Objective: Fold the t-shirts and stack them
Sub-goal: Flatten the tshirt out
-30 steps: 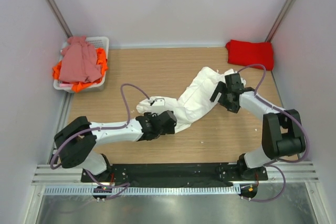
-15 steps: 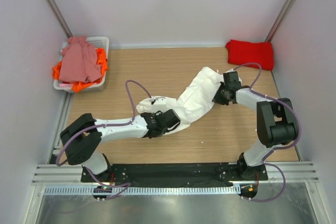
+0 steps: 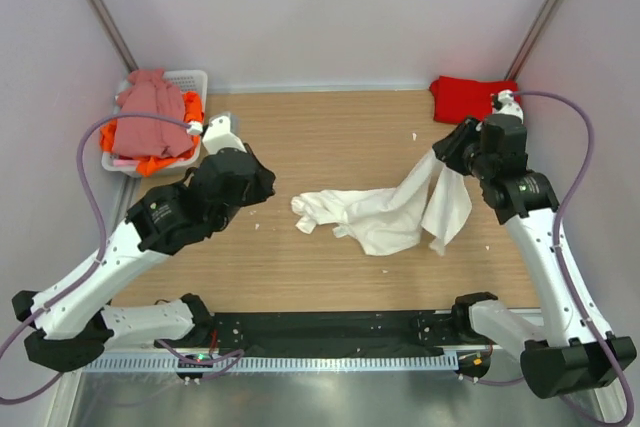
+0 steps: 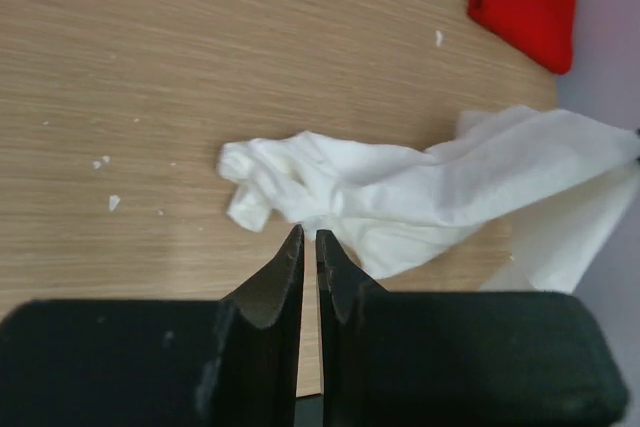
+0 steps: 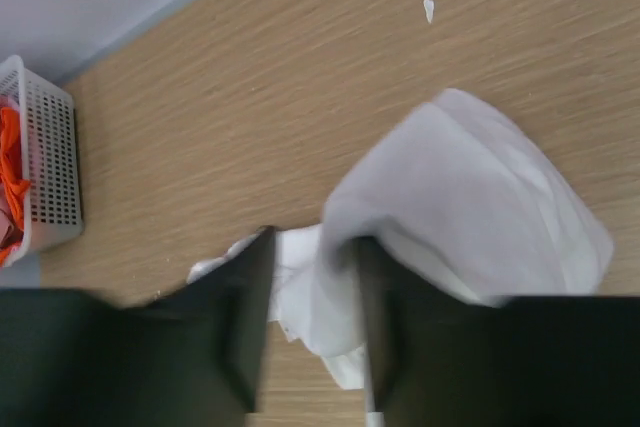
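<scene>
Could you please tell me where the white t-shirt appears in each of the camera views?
Top external: the white t-shirt lies centre-right in the picture, its right end raised in the right gripper.
Left wrist: it runs from the middle to the right edge, beyond the shut left gripper.
Right wrist: centre-right, bunched in that gripper's grip.
Shared landmark: the small white scrap lying beyond the shirt.

white t-shirt (image 3: 385,217): crumpled, strung from centre of frame toward the right; right end raised and drooping in folds, left end bunched low | red t-shirt (image 3: 476,102): folded, lying flat, upper right corner | pink t-shirt (image 3: 150,117): heaped, upper left | orange t-shirt (image 3: 150,163): bunched beneath the pink one, edges showing
</scene>
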You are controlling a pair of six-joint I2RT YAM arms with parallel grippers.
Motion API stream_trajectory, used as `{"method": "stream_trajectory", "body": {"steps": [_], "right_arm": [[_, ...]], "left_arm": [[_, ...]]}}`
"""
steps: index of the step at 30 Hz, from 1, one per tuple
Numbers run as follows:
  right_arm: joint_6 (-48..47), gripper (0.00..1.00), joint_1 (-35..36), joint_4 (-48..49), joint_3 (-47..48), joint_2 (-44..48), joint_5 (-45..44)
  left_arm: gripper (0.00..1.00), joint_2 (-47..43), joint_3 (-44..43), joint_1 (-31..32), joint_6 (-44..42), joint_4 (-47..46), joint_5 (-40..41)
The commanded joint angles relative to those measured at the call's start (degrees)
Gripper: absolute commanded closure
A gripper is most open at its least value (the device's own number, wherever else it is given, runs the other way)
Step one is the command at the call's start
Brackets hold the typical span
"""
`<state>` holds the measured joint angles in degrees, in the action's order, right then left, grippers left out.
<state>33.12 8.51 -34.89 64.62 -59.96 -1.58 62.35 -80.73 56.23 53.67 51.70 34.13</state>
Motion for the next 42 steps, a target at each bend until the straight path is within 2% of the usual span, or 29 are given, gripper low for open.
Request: {"method": "stream_trajectory", "body": {"steps": [1,2,3,4,5,7,10,13,17,22,27,29,31,32,33,34,35,38,39,42], "right_arm": [[-2.45,0.34,0.01,-4.57,1.12,-2.87,-2.98],[-2.89,0.16,-0.16,-4.92,1.21,-6.79,-3.51],[-3.32,0.05,-0.08,-6.83,1.56,-8.66,-4.21],[-3.59,0.04,-0.08,-7.03,1.13,-10.24,-4.91],[-3.59,0.03,-0.08,-6.59,-0.01,-10.78,-4.57],[-2.37,0.02,-0.08,-3.26,-4.31,-9.39,-5.0],[-1.75,0.02,-0.08,-0.53,-7.84,-6.66,-5.36],[-2.18,0.02,-0.08,-0.61,-9.42,-4.91,-5.18],[-2.71,0.02,0.1,-1.14,-13.28,-2.0,-4.05],[-1.75,0.02,0.89,-2.11,-18.56,1.94,-1.14],[1.32,0.03,4.4,-2.9,-22.08,4.33,-1.14],[2.38,0.02,5.63,-2.11,-22.69,3.98,-0.88],[3.08,0.02,6.51,-1.49,-22.78,3.37,-1.22],[3.17,0.02,6.78,-1.49,-22.7,2.84,-1.66],[3.26,0.03,7.39,-1.49,-22.44,2.14,-1.93],[3.18,0.02,7.57,-1.49,-22.35,1.87,-2.37],[3.17,0.03,7.74,-1.49,-22.26,1.78,-2.54],[3.7,0.03,9.15,-2.02,-21.82,1.78,-3.42],[4.05,0.03,10.02,-2.02,-21.82,1.69,-3.69],[7.65,0.07,17.66,-1.76,-21.82,-0.15,-6.58]], "left_arm": [[0.89,1.29,6.16,-3.92,-4.71,0.7,-5.28],[0.82,1.46,8.29,-4.19,-5.15,-1.67,-8.43],[0.74,1.98,10.57,-4.2,-5.42,-7.0,-11.34],[0.6,2.6,13.29,-4.11,-5.5,-9.75,-14.24],[0.55,3.39,17.75,-3.32,-4.81,-12.21,-17.66],[0.43,6.9,21.56,-1.22,-3.66,-18.46,-18.75],[0.36,13.9,24.3,4.49,-2.08,-24.35,-18.31],[0.35,21.64,22.73,8.19,-1.46,-29.1,-19.8],[0.36,29.75,19.56,8.99,-1.29,-36.22,-23.31],[0.29,37.04,14.04,9.34,-2.25,-39.66,-25.6],[0.29,44.08,11.82,9.25,-1.82,-43.43,-26.48],[0.31,45.66,11.3,9.34,-1.2,-46.15,-26.83],[0.49,48.38,10.25,9.25,-1.37,-46.69,-27.1],[0.6,49.27,8.76,9.16,-1.46,-46.61,-27.27],[0.84,50.84,8.31,8.99,-1.72,-46.6,-27.8],[0.97,51.12,7.96,8.29,-1.64,-46.43,-27.98],[1.0,51.12,8.48,7.68,-1.64,-46.26,-28.33],[1.0,46.66,12.51,3.99,-0.5,-45.81,-26.4],[1.0,44.81,16.79,2.41,0.11,-45.81,-25.61],[1.0,37.34,24.36,-4.97,0.82,-46.52,-25.95]]}}
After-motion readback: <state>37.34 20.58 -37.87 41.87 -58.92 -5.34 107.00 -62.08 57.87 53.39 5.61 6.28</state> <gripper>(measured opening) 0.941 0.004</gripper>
